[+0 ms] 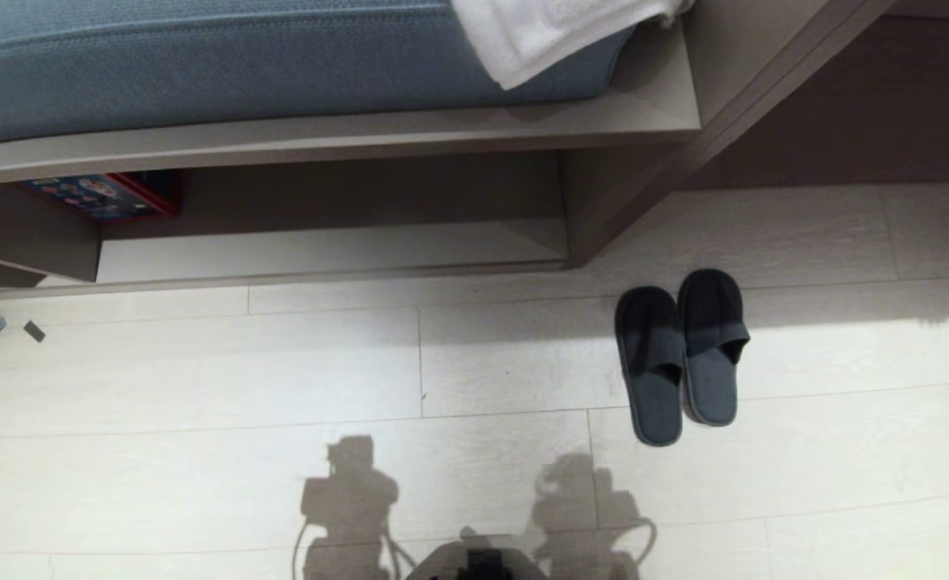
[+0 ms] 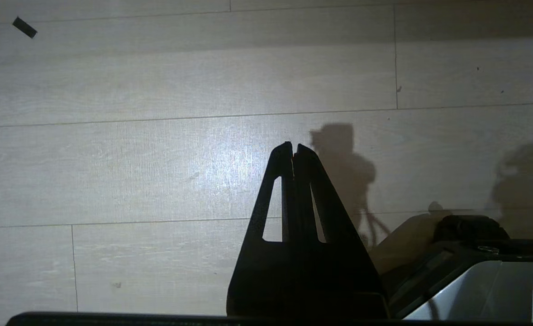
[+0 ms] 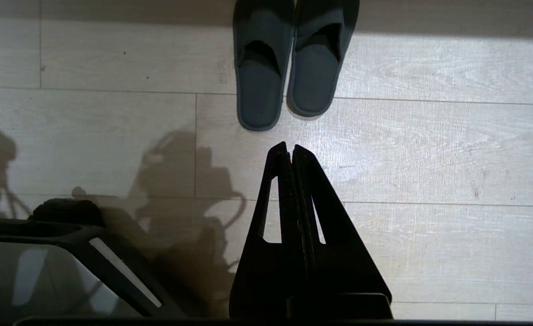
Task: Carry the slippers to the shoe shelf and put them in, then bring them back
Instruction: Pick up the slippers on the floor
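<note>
Pale wood-plank floor [image 1: 200, 379] fills the near ground, wide and bare, with the shadows of both arms cast on it close to the robot's base. Both arms hang low over that floor. In the left wrist view the left pincer [image 2: 293, 147] has its 2 black fingers pressed together, tips touching, above bare boards. In the right wrist view the right pincer [image 3: 289, 147] is likewise pressed together and holds nothing; its tips point toward the heels of the slippers [image 3: 289, 59], apart from them.

Farther out, on the robot's right, the slippers [image 1: 681, 354] lie flat on the floor as a pair, side by side and touching along their inner edges, toes toward the furniture, heels toward the robot. They are dark grey, thin-soled and backless, each with a wide closed fabric band over the toe. The right-hand one sits a little farther forward than the other. Open floor surrounds them on the near side and to both sides.

On the far left lie 2 small scraps [image 1: 7, 329], 1 bluish and 1 dark.

Beyond, the shoe shelf [image 1: 329, 242] opens low, with a pale base board and an upright panel at its right end, near the slippers' toes. A colourful box [image 1: 104, 195] sits in its left part. On top lie a blue cushion [image 1: 200, 64] and a white towel [image 1: 555, 28].
</note>
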Robot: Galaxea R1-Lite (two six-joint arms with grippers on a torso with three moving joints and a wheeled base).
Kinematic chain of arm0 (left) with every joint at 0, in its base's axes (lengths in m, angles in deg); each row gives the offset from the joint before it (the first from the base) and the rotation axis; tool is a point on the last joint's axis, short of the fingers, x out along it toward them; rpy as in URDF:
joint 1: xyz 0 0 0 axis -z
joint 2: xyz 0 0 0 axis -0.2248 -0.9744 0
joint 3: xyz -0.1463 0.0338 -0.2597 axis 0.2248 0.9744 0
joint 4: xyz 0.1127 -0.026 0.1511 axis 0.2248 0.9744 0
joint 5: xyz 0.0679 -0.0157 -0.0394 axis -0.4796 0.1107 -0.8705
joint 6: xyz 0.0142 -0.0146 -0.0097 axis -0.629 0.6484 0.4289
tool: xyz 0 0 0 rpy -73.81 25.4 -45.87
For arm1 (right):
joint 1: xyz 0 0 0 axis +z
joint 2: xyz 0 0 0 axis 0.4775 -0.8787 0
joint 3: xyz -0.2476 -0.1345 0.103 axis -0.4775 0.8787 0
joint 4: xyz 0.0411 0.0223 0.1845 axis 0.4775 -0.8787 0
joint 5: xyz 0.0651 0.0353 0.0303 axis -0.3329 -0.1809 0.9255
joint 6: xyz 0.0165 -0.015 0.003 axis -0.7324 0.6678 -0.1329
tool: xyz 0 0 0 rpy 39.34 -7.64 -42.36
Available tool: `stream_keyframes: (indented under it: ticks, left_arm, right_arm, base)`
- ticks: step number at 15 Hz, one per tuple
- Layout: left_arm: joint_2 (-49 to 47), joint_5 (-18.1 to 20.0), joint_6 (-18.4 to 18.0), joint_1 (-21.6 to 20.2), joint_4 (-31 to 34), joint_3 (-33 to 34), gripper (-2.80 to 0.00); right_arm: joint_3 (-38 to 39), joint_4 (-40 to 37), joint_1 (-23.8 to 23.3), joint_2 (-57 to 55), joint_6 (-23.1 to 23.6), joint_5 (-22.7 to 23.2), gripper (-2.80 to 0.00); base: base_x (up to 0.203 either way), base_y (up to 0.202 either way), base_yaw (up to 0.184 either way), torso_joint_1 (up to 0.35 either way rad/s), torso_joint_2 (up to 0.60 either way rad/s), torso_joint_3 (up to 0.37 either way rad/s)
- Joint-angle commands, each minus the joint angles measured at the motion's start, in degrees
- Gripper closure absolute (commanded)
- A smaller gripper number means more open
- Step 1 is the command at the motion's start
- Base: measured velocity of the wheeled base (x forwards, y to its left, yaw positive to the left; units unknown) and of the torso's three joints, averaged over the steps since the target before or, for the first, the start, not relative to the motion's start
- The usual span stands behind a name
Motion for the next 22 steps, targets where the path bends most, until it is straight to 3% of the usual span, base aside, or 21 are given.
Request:
stream_keyframes:
  ticks: [1,22]
  left_arm:
    - [0.0,0.0,0.1,0.0,0.0,0.0,0.0]
    - [0.0,0.0,0.2,0.0,-0.2,0.0,0.0]
  right_arm:
    - [0.1,0.0,0.0,0.0,0.0,0.0,0.0]
    - [0.1,0.1,0.0,0.0,2.0,0.4,0.0]
  base:
    - [0.0,0.0,0.0,0.005,0.0,-0.204]
    - [0.0,0.0,0.0,0.003,0.0,-0.197]
